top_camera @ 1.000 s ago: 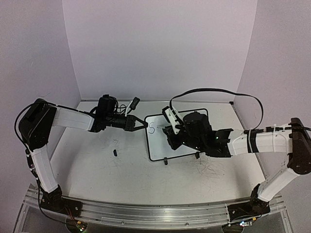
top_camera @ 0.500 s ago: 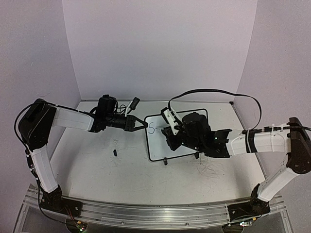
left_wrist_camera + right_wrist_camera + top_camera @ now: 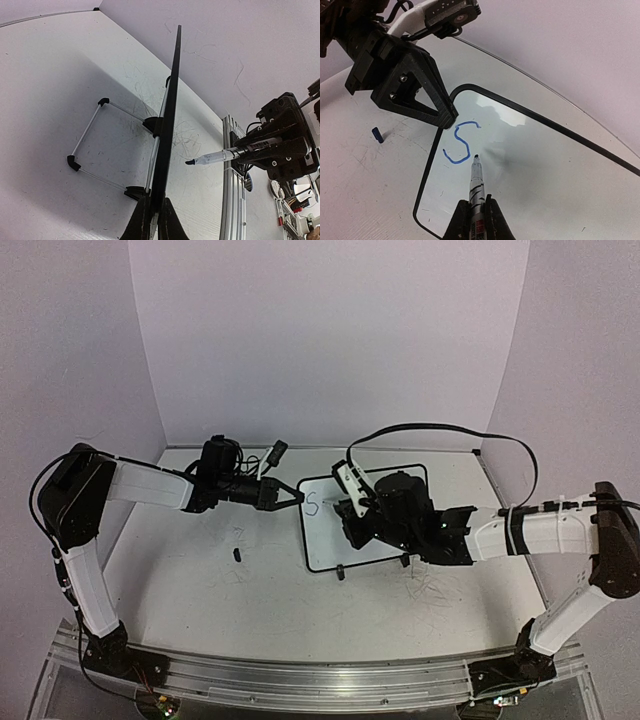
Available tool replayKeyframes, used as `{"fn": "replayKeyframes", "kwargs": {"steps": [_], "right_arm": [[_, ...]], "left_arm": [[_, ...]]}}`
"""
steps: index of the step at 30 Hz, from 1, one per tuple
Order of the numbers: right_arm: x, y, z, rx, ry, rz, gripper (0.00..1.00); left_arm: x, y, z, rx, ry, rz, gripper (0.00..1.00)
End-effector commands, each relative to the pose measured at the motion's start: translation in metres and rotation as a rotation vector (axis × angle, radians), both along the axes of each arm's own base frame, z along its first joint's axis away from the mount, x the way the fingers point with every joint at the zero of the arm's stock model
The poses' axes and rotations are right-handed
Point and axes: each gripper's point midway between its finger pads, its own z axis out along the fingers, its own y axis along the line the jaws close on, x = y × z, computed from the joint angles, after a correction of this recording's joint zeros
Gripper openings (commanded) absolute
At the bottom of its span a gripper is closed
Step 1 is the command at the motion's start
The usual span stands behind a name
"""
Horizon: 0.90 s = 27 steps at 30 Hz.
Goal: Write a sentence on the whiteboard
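Here, the left gripper (image 3: 445,118) is clamped on the whiteboard's (image 3: 535,165) corner; the right gripper (image 3: 476,204) pinches a marker (image 3: 476,182) (tip just beside a lone blue S (image 3: 461,143)).

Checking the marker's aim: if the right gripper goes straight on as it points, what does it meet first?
Likely the whiteboard: the marker in the right gripper aims at bare board just beside the blue S, tip seemingly just short of it.

Whiteboard (image 3: 325,540) stands on surface (image 3: 200,590). Left hand (image 3: 298,497) on its left edge; cap (image 3: 238,554) left of it; marker tip (image 3: 475,158) before its face.
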Motion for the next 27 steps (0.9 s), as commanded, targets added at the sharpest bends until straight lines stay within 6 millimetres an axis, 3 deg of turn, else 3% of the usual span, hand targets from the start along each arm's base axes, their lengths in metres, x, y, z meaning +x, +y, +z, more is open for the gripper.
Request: {"fn": "replayKeyframes", "kwargs": {"steps": [1,27], "right_arm": [[0.006,0.001,0.01,0.045,-0.032,-0.027,0.0],[0.013,0.015,0.008,0.042,-0.034,-0.012,0.0]], "left_arm": [[0.0,0.001,0.012,-0.013,-0.017,0.0,0.0],[-0.001,0.001,0.012,-0.016,-0.009,-0.009,0.0]]}}
